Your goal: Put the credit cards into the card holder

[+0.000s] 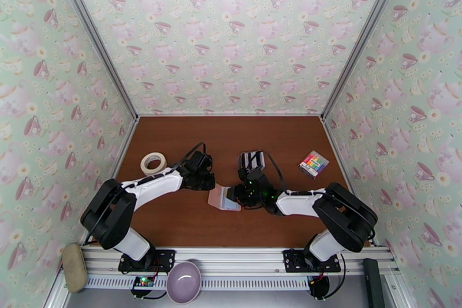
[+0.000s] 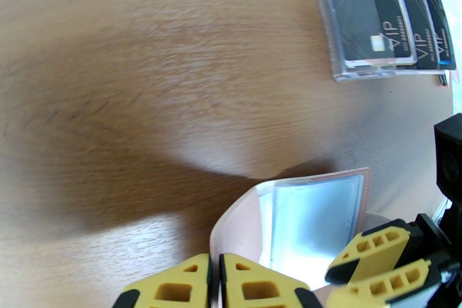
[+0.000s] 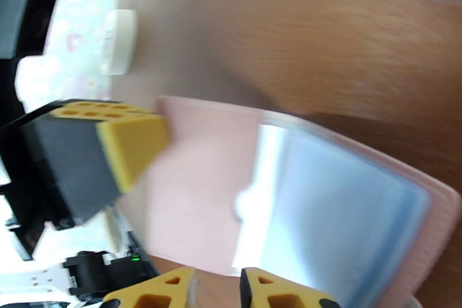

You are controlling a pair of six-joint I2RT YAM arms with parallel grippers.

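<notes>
1. Pinching the pink flap of the card holder (image 2: 306, 219) with my left claw (image 2: 215, 283). Its yellow fingers are pressed almost together at the bottom of the left wrist view, and the flap's edge runs down between them.
2. The holder is open on the desk (image 2: 144, 72), its pale blue-grey inside showing. In the overhead view it sits at the centre, between my two claws.
3. My right claw (image 3: 218, 289) is at the holder's other edge, fingers drawn close with a narrow gap. The right wrist view is blurred, so I cannot tell whether they grip it.
4. The credit cards (image 2: 381, 11) lie fanned in a clear sleeve (image 2: 338, 69) at the upper right of the left wrist view, apart from the holder. Their dark faces are marked VIP.
5. In the overhead view, a white tape roll (image 1: 153, 163) sits at the desk's left and a rainbow-striped rectangle (image 1: 313, 163) at its right.
</notes>
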